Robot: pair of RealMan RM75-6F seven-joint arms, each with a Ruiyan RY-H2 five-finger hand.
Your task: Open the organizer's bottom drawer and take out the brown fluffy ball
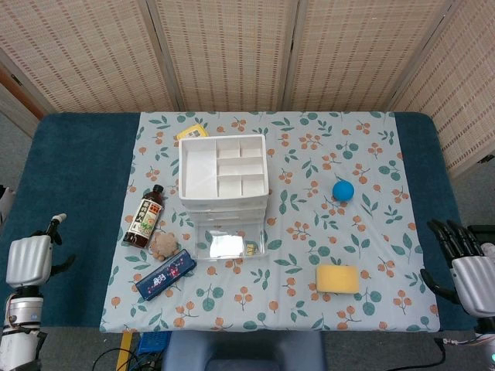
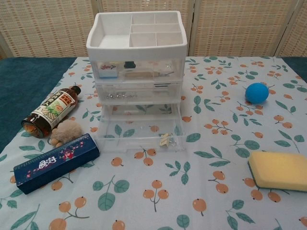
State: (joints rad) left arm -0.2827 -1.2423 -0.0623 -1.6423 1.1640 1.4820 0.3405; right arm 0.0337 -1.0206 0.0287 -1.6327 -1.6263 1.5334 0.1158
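The white organizer (image 1: 223, 174) stands at the centre of the floral cloth (image 1: 371, 154) that covers the blue desk (image 1: 69, 178), and its clear bottom drawer (image 2: 139, 129) is pulled out toward the near edge, with only a small pale item lying inside near its front right corner. The brown fluffy ball (image 2: 67, 130) lies on the cloth at about nine o'clock from the open drawer, just beside it, touching or nearly touching the dark sauce bottle (image 2: 50, 110) that lies on its side behind it and the long blue box (image 2: 55, 163) in front of it. A blue ball (image 2: 256, 92) sits well apart at about three o'clock from the organizer, and a yellow sponge (image 2: 278, 170) rests at about four o'clock, near the front right of the cloth. The left hand (image 1: 29, 261) hangs off the desk's left edge, empty, fingers apart (only the head view shows it). The right hand (image 1: 468, 270) sits at the desk's right edge, likewise empty with its dark fingers spread.
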